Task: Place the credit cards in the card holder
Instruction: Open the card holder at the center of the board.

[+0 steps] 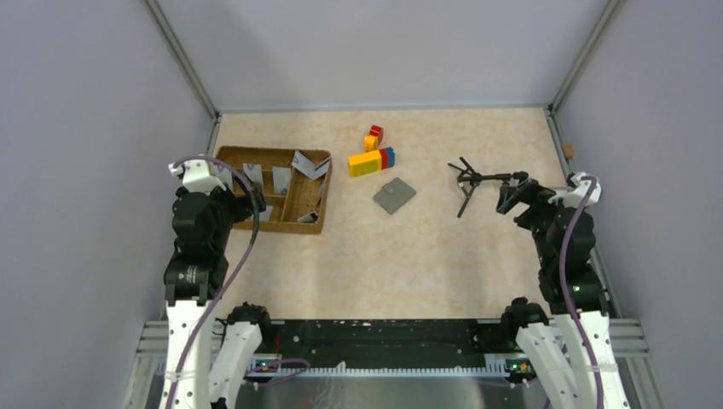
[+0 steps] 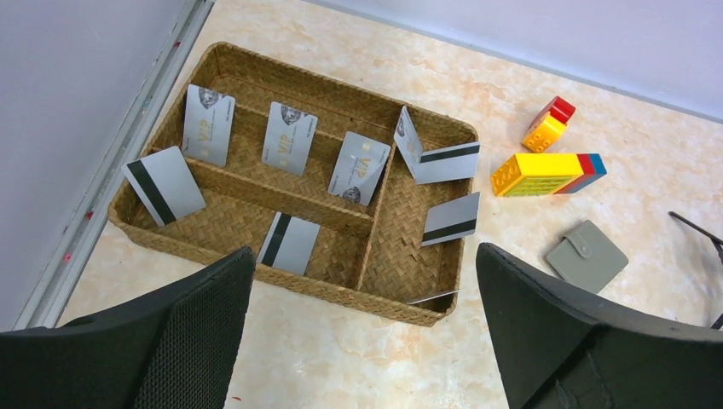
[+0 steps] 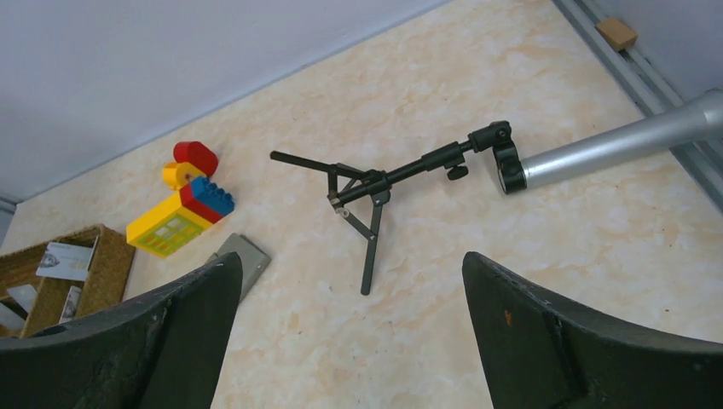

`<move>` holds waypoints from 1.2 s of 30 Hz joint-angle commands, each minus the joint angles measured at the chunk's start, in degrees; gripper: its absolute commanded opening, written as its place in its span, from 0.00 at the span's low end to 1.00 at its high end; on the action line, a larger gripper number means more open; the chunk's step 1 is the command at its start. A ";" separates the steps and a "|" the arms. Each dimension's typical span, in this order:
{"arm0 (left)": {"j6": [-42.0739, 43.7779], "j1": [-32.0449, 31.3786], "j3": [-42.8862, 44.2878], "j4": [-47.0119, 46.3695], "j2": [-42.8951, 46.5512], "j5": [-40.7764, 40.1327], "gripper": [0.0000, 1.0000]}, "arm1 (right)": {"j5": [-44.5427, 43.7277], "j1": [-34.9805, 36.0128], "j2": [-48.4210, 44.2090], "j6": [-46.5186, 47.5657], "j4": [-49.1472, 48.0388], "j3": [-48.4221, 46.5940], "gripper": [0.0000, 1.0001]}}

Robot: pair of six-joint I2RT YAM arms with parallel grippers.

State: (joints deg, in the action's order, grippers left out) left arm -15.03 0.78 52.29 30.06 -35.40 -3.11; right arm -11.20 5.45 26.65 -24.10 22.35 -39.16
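Black fingers (image 2: pixel 187 332) of the left claw (image 2: pixel 365 254) are spread wide, with nothing held. Just ahead of them the credit cards (image 2: pixel 289 137) are seen propped in the compartments of a wicker tray (image 2: pixel 341 95). The card holder (image 2: pixel 587 256) is found closed on the bench (image 2: pixel 341 366), ahead and right of that claw, near coloured blocks (image 2: pixel 546 173). The right claw (image 3: pixel 351 258) is likewise held wide and empty, and a small black tripod (image 3: pixel 375 181) is seen just ahead of it.
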 commanded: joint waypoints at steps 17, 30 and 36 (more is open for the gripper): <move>-0.84 -0.42 -5.14 -4.34 -3.12 2.75 0.99 | 12.72 17.58 15.61 -15.98 -15.03 9.00 0.72; 0.02 -0.51 -6.58 -5.01 -2.56 5.64 0.99 | -9.89 36.20 58.66 -13.68 -16.06 -12.14 0.70; 0.69 -0.51 -7.10 -5.27 -2.35 5.73 0.99 | -10.58 38.13 73.53 -9.24 -14.99 -22.71 0.74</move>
State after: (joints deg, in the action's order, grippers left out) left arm -15.07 0.47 45.43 27.79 -38.63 1.93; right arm -18.17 42.17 94.43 -37.28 6.50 -56.21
